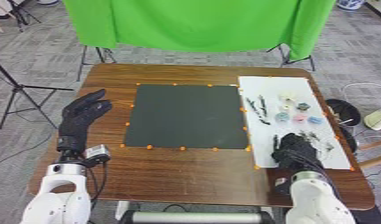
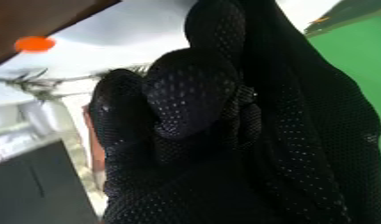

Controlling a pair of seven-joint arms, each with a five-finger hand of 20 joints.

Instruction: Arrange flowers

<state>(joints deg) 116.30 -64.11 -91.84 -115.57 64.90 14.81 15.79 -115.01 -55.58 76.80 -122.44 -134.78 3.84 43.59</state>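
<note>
In the head view, my right hand (image 1: 296,149) is low over the near part of the white board (image 1: 268,86), beside thin green sprigs (image 1: 327,146). The right wrist view has my right hand (image 2: 182,170) with fingers curled; a leafy sprig (image 2: 40,84) passes behind them, and I see no grip on it. Farther up the board are a cream flower (image 1: 287,96), a dark green one (image 1: 303,106), a pink one (image 1: 299,118), a blue one (image 1: 315,120) and dark stems (image 1: 257,107). My left hand (image 1: 84,114) is open at the table's left.
A dark square mat (image 1: 186,116) lies mid-table, with orange markers around its edge. The brown table (image 1: 195,172) extends nearer. A green cloth (image 1: 200,25) hangs behind the far edge, and a black bin (image 1: 345,111) stands right of the table.
</note>
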